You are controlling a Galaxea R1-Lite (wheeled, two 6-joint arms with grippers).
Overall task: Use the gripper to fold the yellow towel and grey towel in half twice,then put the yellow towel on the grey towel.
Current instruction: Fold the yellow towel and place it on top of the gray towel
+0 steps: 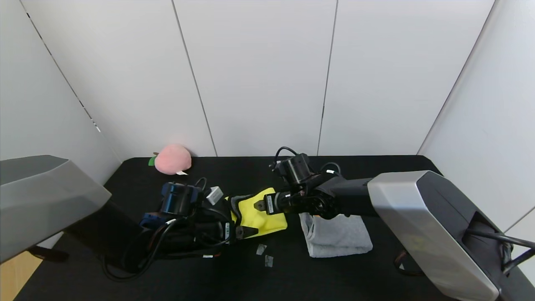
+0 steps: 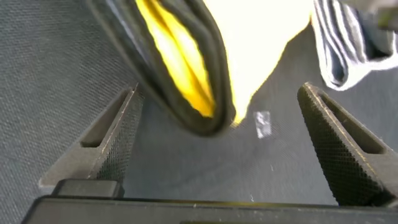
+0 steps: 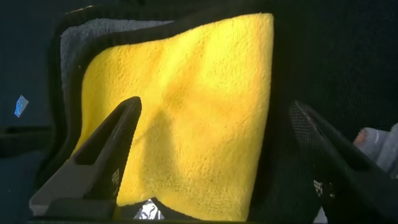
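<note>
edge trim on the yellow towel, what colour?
Dark, near black, running along the folded edges of the yellow towel. Clearest in the right wrist view.

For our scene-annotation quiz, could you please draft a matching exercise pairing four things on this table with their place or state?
Things:
1. yellow towel
2. grey towel
3. pink plush peach
4. left hand

Places or states:
A. by the back wall, on the robot's left
B. open, fingers either side of a dark-trimmed fold
C. folded on the cloth under the right arm
D. between the two hands

Pairs: 1-D, 2-C, 3-A, 4-B
</note>
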